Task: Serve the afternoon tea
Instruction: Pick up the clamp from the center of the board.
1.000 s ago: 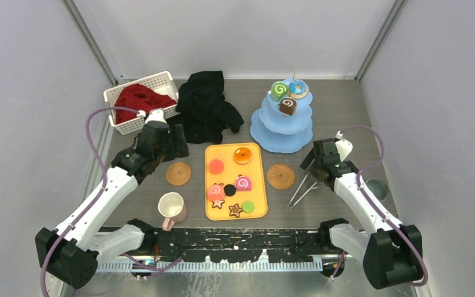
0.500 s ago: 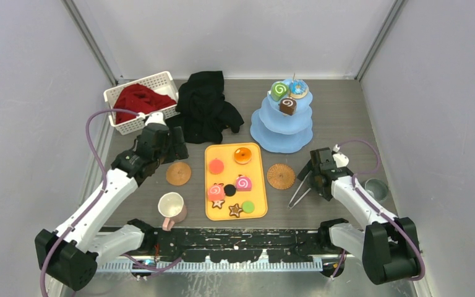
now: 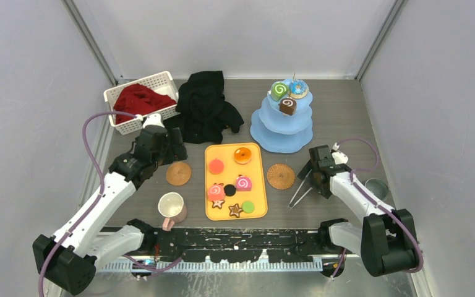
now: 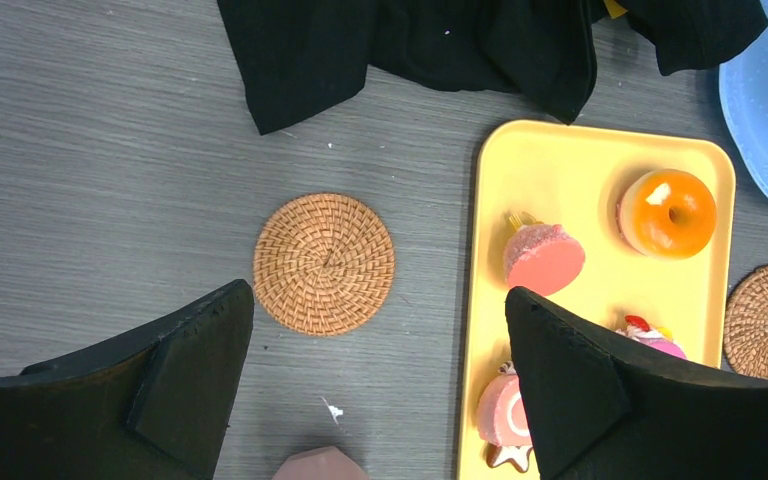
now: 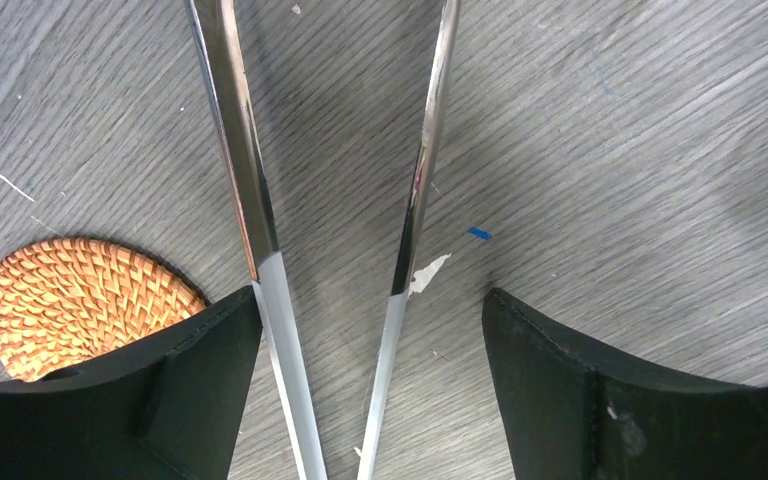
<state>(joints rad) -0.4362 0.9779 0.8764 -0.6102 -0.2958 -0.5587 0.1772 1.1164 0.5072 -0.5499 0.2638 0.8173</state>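
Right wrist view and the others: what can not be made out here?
Tongs: right wrist view, both ends cut off by the edges.
Grey mug: top view, partly behind the right arm.
Pink mug: left wrist view, cut off by the bottom edge.
Basket: top view, red cloth hides its contents.

Left arm (image 3: 108, 192) and right arm (image 3: 352, 189) extended, fingers (image 4: 190, 370) apart.

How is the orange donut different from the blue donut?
The orange donut lies on the yellow tray; the blue donut sits on the top tier of the blue stand. The orange donut has space around it; the blue donut is crowded beside a green swirl roll. Both are round sweets.
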